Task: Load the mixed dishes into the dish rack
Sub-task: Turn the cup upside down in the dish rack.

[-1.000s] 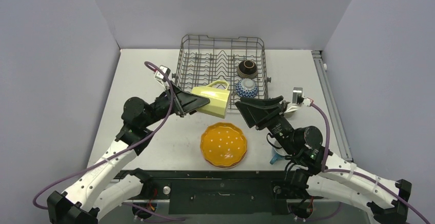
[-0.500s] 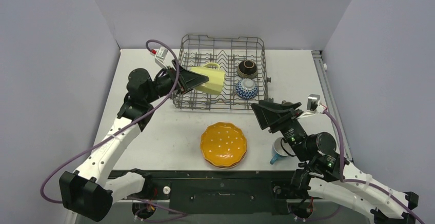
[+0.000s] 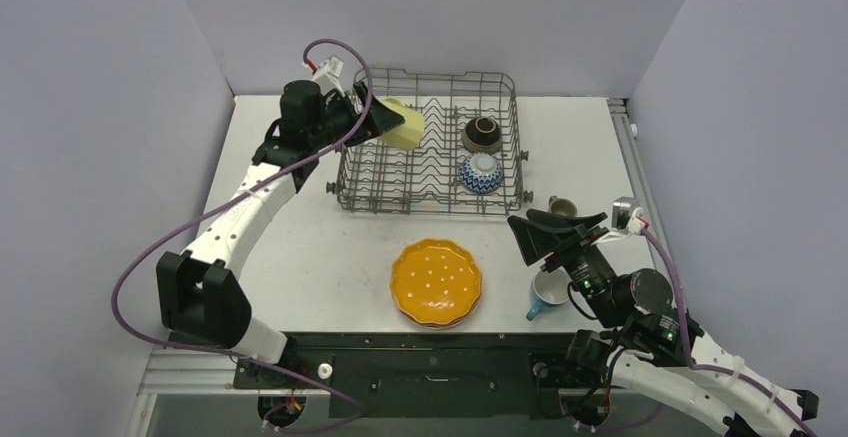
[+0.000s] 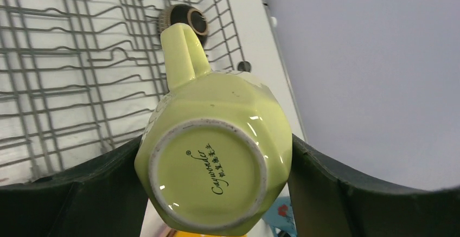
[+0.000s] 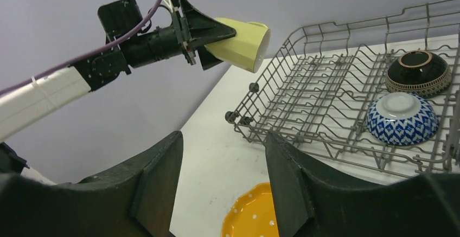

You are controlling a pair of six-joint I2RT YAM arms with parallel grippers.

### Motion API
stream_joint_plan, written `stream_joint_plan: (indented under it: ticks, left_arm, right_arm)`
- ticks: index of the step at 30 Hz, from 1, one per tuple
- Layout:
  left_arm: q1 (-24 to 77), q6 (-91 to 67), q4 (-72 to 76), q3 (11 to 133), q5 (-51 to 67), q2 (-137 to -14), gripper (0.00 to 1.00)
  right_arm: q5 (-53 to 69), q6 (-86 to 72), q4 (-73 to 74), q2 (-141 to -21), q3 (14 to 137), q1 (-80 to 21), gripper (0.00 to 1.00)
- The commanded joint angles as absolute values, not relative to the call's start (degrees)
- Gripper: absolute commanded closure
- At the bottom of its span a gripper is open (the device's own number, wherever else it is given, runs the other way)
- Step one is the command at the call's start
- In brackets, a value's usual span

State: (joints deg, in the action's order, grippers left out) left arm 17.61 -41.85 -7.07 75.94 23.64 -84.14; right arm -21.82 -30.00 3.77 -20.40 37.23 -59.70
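Left tool (image 3: 383, 123) pinching the pale-yellow mug (image 3: 405, 124), one finger each side of the mug body. Mug in the air over the far-left corner of the dish rack (image 3: 395, 169), not touching the wires. Mug on its side: base toward the left wrist camera, mouth pointing away from the tool toward the right. The left wrist view shows the base ring with printed lettering, black fingers (image 4: 81, 199) flanking the mug (image 4: 214, 172), handle pointing out over the rack tines.

Rack sits at the far middle of the counter (image 3: 300, 247). Two bowls inside it on the right side, both upside down: dark brown bowl (image 3: 481, 134) farther, blue-white patterned bowl (image 3: 481, 172) just nearer, close together; cannot tell if touching. Left and middle rows of the rack hold nothing.

Right tool (image 3: 545, 234) part open, nothing between its fingers, up off the counter, just near and right of the rack's near-right corner. Through its own camera: spread fingers (image 5: 157, 183) low in view, rack (image 5: 304, 90), both bowls and the held mug (image 5: 241, 43) beyond.

Orange plate (image 3: 436, 282) flat on the counter, near of the rack, about centre; edges under it suggest more plates, colours not visible. Blue mug (image 3: 545, 295) on the counter right of the plate, partly hidden by the right arm. Small grey mug (image 3: 561, 206) on the counter just right of the rack's near-right corner.
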Motion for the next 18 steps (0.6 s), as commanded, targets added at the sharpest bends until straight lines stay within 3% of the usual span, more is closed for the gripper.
stream_joint_plan:
  ticks: [1, 18]
  left_arm:
    - [16.9, -34.4, -8.1, 86.1, 17.4, -89.1, 1.0]
    - [16.7, -27.2, -15.9, 110.6, -1.6, -112.4, 1.0]
  right_arm:
    - [-21.5, -27.7, 9.0, -19.7, 39.5, -59.8, 0.47]
    - [-22.5, -25.4, 16.8, -18.9, 41.8, -59.8, 0.47]
